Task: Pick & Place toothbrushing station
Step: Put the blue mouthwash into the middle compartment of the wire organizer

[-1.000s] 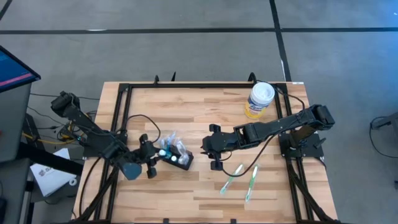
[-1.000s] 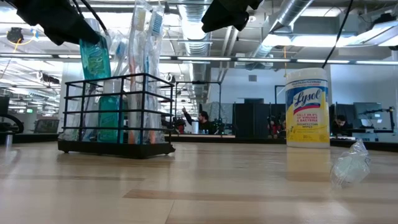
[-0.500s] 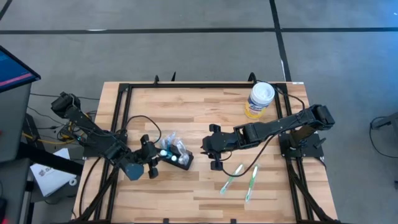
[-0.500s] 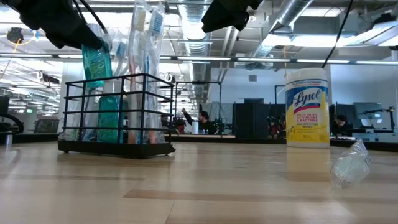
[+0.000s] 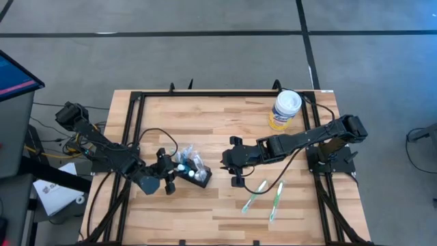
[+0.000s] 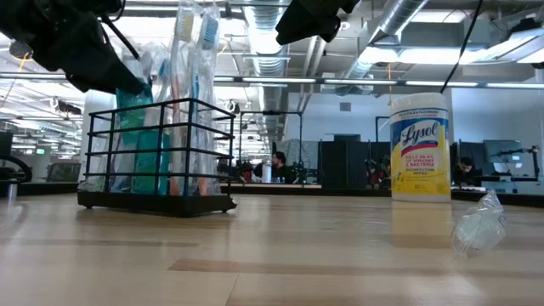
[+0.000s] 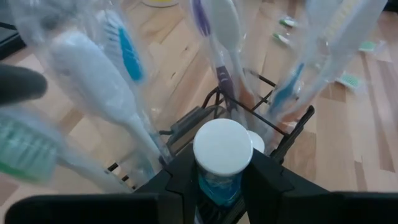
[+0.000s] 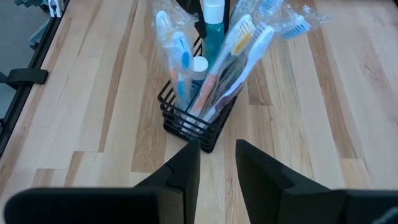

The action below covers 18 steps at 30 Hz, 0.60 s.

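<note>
The toothbrushing station is a black wire basket at the table's left middle. Several wrapped toothbrushes stand in it, beside a small bottle with a white cap. My left gripper is at the basket's left side, shut on a teal bottle with a white cap. The bottle's lower part is down inside the basket. My right gripper hangs open above the table to the right of the basket, with nothing between its fingers. My left gripper pinches the teal bottle's upper body, just under the white cap, between its two fingers. The fingers come from the table's left, slanting down. The bottle stands upright among the toothbrushes; whether its bottom rests on the basket floor is hidden.
Two wrapped toothbrushes lie on the wood near the front right. A yellow wipes canister with a white lid stands at the back right. Black frame rails run along the table's sides.
My left gripper has gone down with the teal bottle, which stayed upright and sank a little deeper into the basket among the toothbrushes. My right gripper has kept still.
</note>
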Available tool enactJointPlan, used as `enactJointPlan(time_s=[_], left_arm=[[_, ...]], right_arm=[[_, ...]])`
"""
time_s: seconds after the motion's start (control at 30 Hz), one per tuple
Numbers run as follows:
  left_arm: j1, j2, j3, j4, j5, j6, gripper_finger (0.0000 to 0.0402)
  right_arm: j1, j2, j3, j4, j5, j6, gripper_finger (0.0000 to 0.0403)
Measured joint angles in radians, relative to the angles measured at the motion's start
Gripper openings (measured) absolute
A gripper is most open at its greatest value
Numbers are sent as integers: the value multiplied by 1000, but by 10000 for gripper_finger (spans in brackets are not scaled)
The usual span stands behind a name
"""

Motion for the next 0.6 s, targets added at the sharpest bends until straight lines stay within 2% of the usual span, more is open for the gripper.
enactJointPlan(time_s=[0.33, 0.6], left_arm=[[5, 0, -66, 88, 0, 0, 85], [63, 11, -79, 121, 72, 2, 86]], right_arm=[[0, 0, 0, 0, 0, 0, 93], [-2, 0, 0, 0, 0, -1, 93]])
